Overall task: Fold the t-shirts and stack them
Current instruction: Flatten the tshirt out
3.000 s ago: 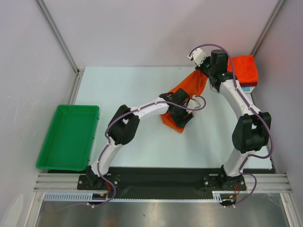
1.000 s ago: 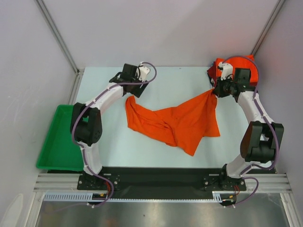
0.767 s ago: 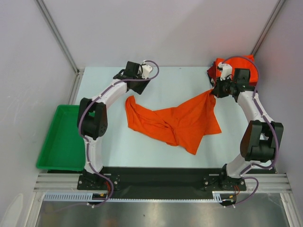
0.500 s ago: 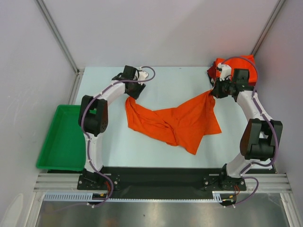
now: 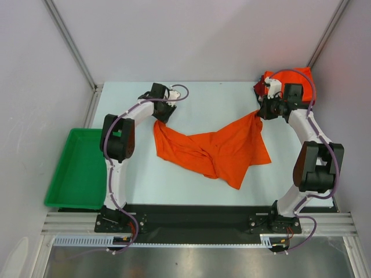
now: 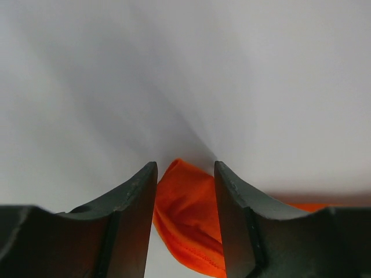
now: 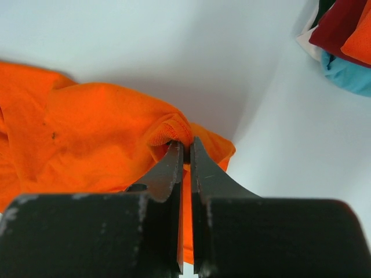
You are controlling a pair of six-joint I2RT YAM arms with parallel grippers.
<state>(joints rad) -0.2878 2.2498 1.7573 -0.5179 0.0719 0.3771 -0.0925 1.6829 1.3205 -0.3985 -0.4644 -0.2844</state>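
Observation:
A bright orange t-shirt lies crumpled and spread across the middle of the table. My right gripper is shut on its right upper corner and holds it lifted. My left gripper is open just above the shirt's upper left corner; that orange cloth shows between the fingers without being pinched. A stack of folded shirts sits at the back right, orange-red on top; dark red and teal layers show in the right wrist view.
A green plastic tray stands off the table's left edge. Grey walls close in the back and sides. The right arm's forearm lies close beside the folded stack.
Three seconds ago only the right gripper held the bunched shirt; it now lies spread out. In the last second the left gripper came down toward the shirt's upper left corner. The right gripper held still.

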